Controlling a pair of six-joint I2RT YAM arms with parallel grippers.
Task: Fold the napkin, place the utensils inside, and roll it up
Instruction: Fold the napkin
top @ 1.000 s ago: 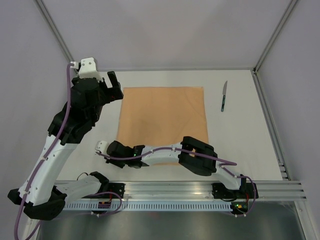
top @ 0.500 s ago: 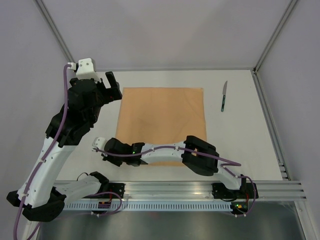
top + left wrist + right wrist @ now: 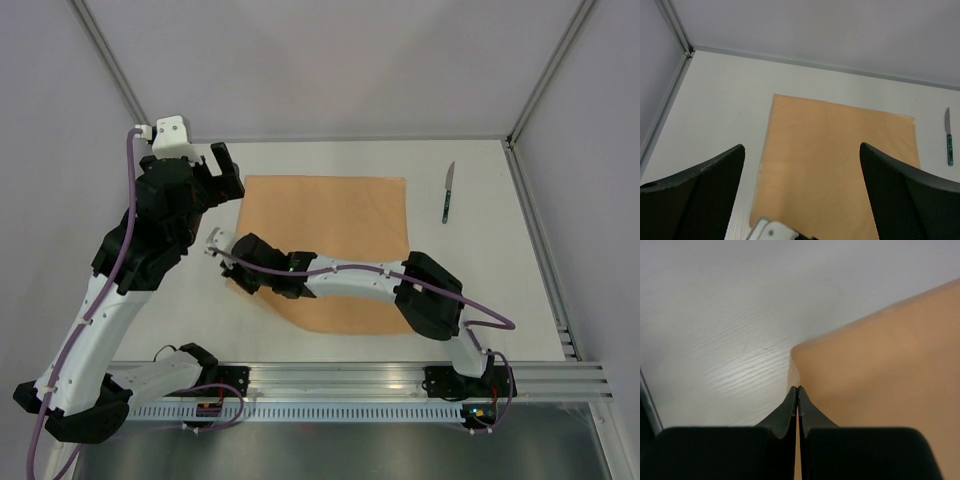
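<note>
Napkin near-left corner clamped in right jaws, cloth lying far-right of them; left jaws gape near its far-left corner.

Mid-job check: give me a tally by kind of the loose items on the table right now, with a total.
napkin: 1
knife: 1
Total: 2
</note>
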